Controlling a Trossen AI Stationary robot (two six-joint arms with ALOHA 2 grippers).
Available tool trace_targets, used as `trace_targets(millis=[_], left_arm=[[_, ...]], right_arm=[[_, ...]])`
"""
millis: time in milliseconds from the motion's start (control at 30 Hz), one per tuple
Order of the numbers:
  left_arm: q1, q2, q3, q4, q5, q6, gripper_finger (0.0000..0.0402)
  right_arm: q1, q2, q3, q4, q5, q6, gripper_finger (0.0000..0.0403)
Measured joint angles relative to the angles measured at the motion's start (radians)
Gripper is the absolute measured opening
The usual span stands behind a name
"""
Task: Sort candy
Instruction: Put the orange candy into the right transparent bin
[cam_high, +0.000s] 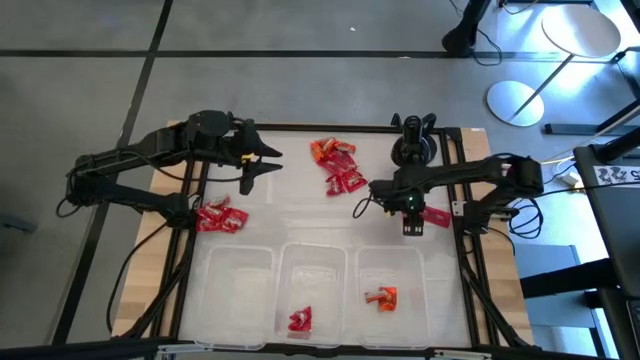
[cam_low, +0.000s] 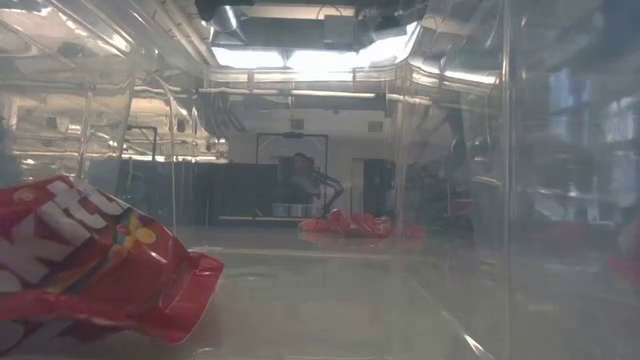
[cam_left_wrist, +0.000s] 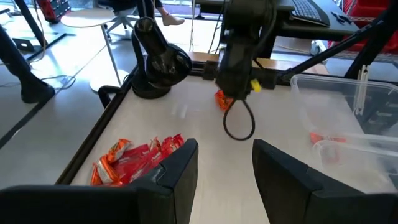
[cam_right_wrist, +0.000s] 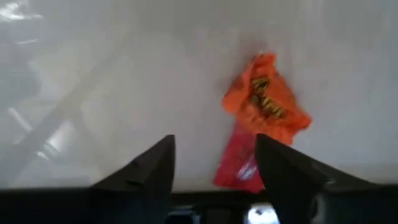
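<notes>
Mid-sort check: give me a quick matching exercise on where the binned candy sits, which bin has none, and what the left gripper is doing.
Things:
1. orange candy
2. red packet lying alone
3. left bin
4. left gripper

Places or states:
A. in the middle bin
B. holds no candy
C. in the right bin
D. open, holding nothing, over the table

Pairs: 1-C, 2-A, 3-B, 4-D

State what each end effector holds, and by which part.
Nothing is held. The right end effector is open above the orange packet; the left end effector is open and empty.
</notes>
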Motion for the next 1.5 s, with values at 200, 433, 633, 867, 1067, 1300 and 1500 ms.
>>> trace_targets(millis=[200, 433, 633, 867, 1067, 1300, 1500], left_arm=[[-0.001, 0.000, 0.000, -0.001, 0.000, -0.028, 0.0143], [-0.001, 0.000, 0.000, -0.020, 0.000, -0.054, 0.0143], [-0.002, 0.000, 0.000, -0.029, 0.000, -0.054, 0.0143], [-0.002, 0.000, 0.000, -0.029, 0.000, -0.053, 0.0143], [-0.002, 0.000, 0.000, -0.029, 0.000, -0.053, 0.0143], [-0.002, 0.000, 0.000, -0.028, 0.000, -0.053, 0.0143], [-0.002, 0.000, 0.000, -0.027, 0.000, -0.042, 0.0143]], right_arm=[[0.000, 0.066, -0.034, 0.073, 0.069, -0.120, 0.0279], [0.000, 0.105, -0.082, 0.185, 0.101, -0.155, 0.0266], [0.000, 0.115, -0.107, 0.226, 0.122, -0.122, 0.0206], [0.001, 0.114, -0.085, 0.217, 0.080, -0.038, 0.0075], [0.001, 0.114, 0.035, 0.092, 0.024, -0.002, 0.0013], [0.001, 0.046, 0.231, 0.036, -0.017, 0.034, 0.0008], [0.010, -0.026, 0.447, 0.024, -0.007, 0.114, 0.0009]])
